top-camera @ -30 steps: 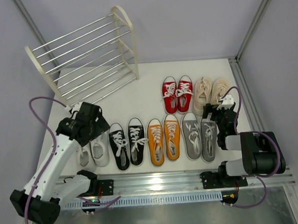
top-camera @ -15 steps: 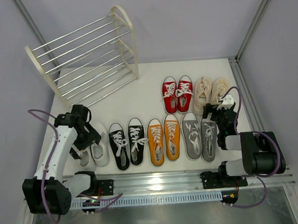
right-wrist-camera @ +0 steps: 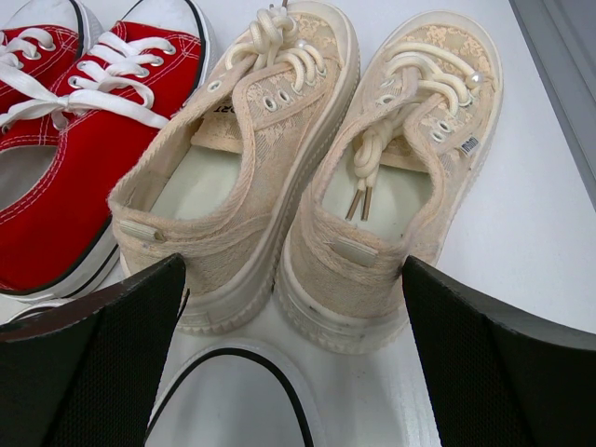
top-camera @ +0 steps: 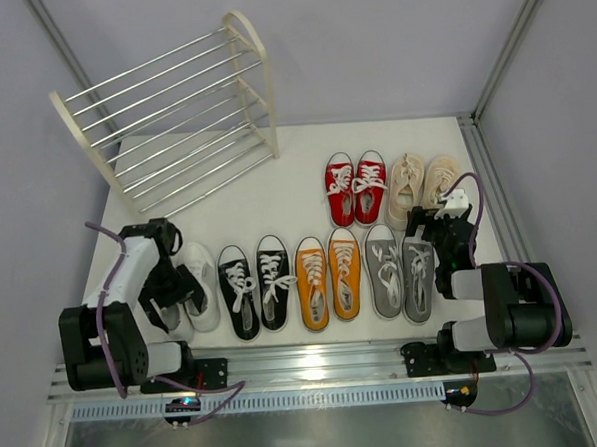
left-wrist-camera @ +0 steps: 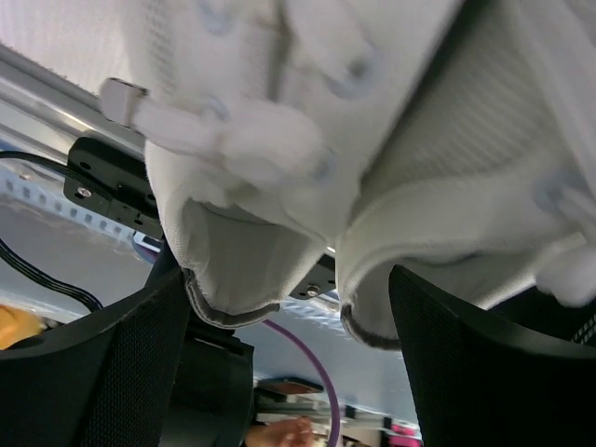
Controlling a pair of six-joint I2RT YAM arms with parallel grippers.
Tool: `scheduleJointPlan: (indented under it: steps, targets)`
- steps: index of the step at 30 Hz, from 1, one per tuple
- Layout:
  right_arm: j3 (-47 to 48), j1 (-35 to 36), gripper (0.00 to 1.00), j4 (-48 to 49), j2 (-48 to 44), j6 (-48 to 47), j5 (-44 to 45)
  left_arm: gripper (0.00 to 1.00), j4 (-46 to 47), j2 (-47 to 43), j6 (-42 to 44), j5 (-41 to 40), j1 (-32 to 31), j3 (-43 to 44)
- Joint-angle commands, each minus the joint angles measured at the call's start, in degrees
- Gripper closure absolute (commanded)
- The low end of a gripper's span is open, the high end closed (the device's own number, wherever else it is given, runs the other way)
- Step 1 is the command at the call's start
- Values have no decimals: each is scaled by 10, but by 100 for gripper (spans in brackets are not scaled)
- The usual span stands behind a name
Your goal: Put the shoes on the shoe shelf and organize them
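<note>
Six pairs and no takers yet: the shelf (top-camera: 172, 110) stands with bare rods at 10 o'clock on the counter (top-camera: 276, 175), and by the look of things every shoe in the job has yet to go up. The left pincer (top-camera: 168, 288) hangs low at 8 o'clock over the white pair (top-camera: 199, 289), its arm folded back toward its base. Seen from the wrist, its fingers (left-wrist-camera: 102, 372) are spread wide astride both white heels, which fill the gap between them, with no firm pinch to be seen (contact on either side is too close to call). Toward 3 o'clock from the white pair run the black pair (top-camera: 257, 286), orange pair (top-camera: 328, 279) and grey pair (top-camera: 399, 271), in one row along the near edge. Behind them, at about 2 o'clock, the red pair (top-camera: 355, 187) and beige pair (top-camera: 422, 187) sit side by side. The right pincer (top-camera: 441, 238) hovers at 3 o'clock, near the grey pair's right shoe and just short of the beige pair, jaws wide and empty, its wrist camera looking straight at the beige heels. On this evidence the task is at its very start: the white pair looks first in line for a lift, and all six pairs lie on the counter, well apart from the shelf.
</note>
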Motion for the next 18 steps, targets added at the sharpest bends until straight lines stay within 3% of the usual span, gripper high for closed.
scheduleJointPlan:
  steps: [1,5,12,18]
  targets:
    - [10,0,3,50,-8,4,-2,17,7,-28,5,6,-63,41]
    - [10,0,3,50,-8,4,-1,16,6,-47,13,-17,-77,52]
    - [10,1,3,50,-8,4,-2,16,27,0,28,-6,-79,49]
    - [10,0,3,49,-8,4,-2,17,34,-54,-8,-30,-92,82]
